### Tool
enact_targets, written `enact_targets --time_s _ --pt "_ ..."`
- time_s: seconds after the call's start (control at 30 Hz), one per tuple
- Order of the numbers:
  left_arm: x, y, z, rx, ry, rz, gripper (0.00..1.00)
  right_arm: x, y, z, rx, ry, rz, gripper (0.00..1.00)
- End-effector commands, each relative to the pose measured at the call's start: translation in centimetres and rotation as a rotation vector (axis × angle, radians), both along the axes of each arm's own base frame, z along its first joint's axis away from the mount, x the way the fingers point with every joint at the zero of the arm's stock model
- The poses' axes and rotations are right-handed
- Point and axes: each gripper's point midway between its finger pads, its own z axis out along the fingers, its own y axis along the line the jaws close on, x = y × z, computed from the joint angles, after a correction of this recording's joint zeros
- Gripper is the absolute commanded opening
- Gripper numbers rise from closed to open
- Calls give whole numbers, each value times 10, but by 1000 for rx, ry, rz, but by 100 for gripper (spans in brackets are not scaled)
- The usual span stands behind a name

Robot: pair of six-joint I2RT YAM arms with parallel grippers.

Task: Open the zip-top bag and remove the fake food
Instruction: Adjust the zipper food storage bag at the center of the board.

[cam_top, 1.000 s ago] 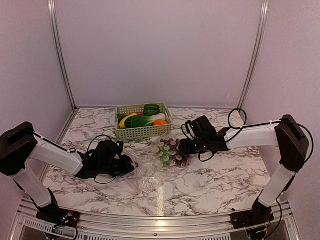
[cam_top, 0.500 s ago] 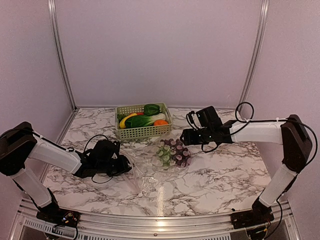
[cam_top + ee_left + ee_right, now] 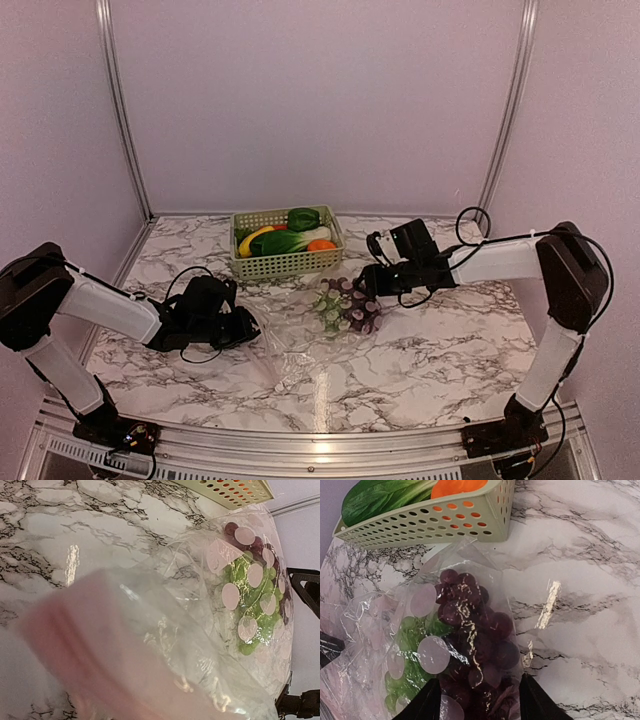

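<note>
We're nearly done: fake food [image 3: 288,240] fills the basket [image 3: 280,266], only grapes [image 3: 352,305] left in the zip-top bag [image 3: 295,340] just in front of it, left hand [image 3: 243,327] part-open at its edge, right hand [image 3: 480,685] half-open around them.

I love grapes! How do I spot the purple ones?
Look at the pale green basket at the back of the marble table. Just in front lies a clear bag; the purple grapes are inside it, dark and round beside a light green bunch.

One bag [image 3: 365,611]; one basket [image 3: 285,263]; one purple grape bunch [image 3: 470,625]; one green bunch [image 3: 250,600]
</note>
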Motion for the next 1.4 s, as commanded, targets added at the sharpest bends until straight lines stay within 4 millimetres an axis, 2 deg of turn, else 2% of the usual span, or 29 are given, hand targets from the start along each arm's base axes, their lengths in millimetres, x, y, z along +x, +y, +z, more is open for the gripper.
enact_targets --time_s 0.0,0.3,0.53,0.73,1.1,1.23,1.37 --pt "-4 6 -9 33 22 -16 30 4 1 -2 6 4 -2 47" --pt "-2 6 -6 27 18 -17 30 7 -1 -4 -22 12 -11 26" --pt "0 6 -4 23 13 -23 30 9 2 -3 -24 21 -3 0" --pt "2 10 -4 25 13 -10 31 4 9 22 -19 -12 3 0" --pt "3 19 -13 26 17 17 34 -26 49 105 25 -129 63 0" --pt "3 21 -16 28 24 17 34 -37 48 127 56 -150 58 0" --pt "3 20 -16 19 24 13 34 -46 33 131 48 -161 28 0"
